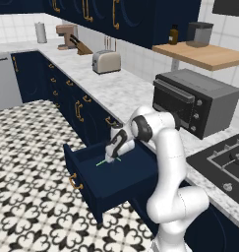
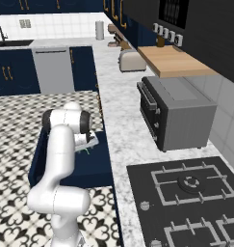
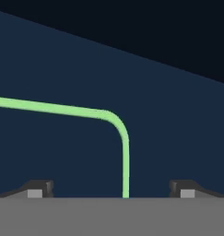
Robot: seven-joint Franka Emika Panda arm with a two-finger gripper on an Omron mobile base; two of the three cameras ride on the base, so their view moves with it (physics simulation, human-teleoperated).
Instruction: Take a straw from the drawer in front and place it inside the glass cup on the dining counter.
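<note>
The drawer (image 1: 111, 174) stands pulled out from the navy cabinets below the marble worktop, and the arm reaches down into it. The gripper (image 1: 112, 156) hangs low inside the box with its jaws spread wide and nothing between them; in the hand view the two fingertips (image 3: 39, 188) stand well apart at the bottom. The straw (image 3: 104, 114) lies flat on the drawer floor, directly under the hand. It is bent: one leg runs up from between the fingertips, slightly nearer the right one, then curves and runs off to the left edge of that view. So the leg in the gap runs up and down the hand view, with the jaws standing on either side of it and closing across it. In the left base view the straw (image 1: 102, 162) shows as a thin green line just left of the gripper. The next move is probably a short descent, then closing on that leg; being so thin and flat on the floor, it could slip out.
</note>
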